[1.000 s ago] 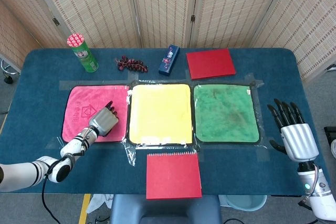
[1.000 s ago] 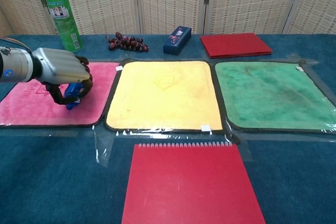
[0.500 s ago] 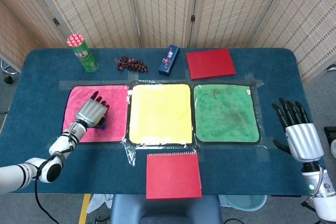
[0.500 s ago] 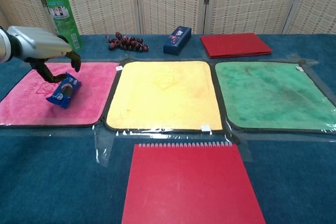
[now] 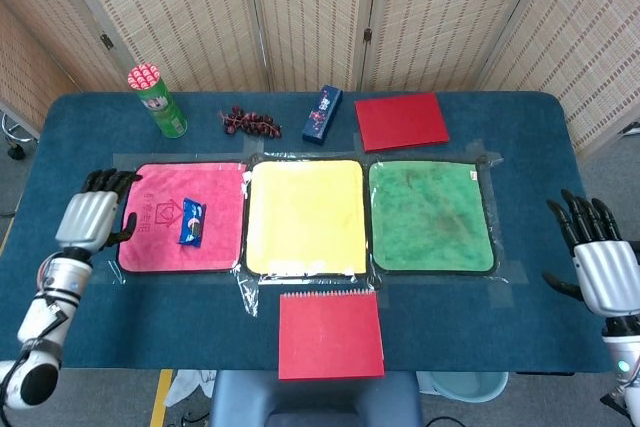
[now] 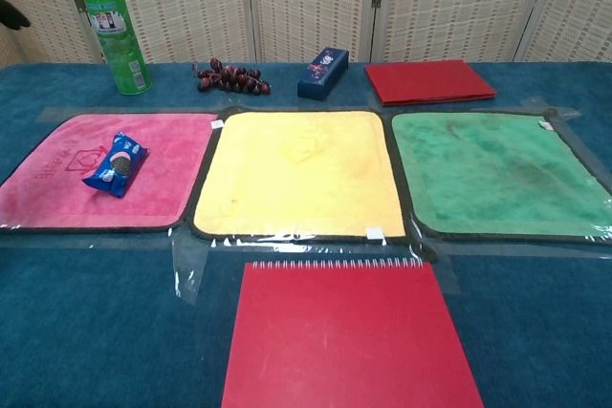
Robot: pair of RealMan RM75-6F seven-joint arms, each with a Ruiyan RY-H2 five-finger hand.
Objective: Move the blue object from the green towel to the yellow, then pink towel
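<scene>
The blue packet (image 5: 192, 222) lies alone on the pink towel (image 5: 160, 247) at centre left, and the left hand (image 5: 90, 217), over it half a second ago, now sits off the towel's left edge, empty with fingers apart. The right hand (image 5: 600, 262), also empty and spread, is partly cut off at the lower right, having drifted further right. In the chest view only a dark sliver shows at the upper left edge, too small to identify.

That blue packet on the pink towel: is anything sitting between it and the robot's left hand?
Nothing visible does. The blue packet lies on the pink towel, and the left hand hovers just off the towel's left edge, holding nothing. Only bare pink cloth lies between them.
</scene>
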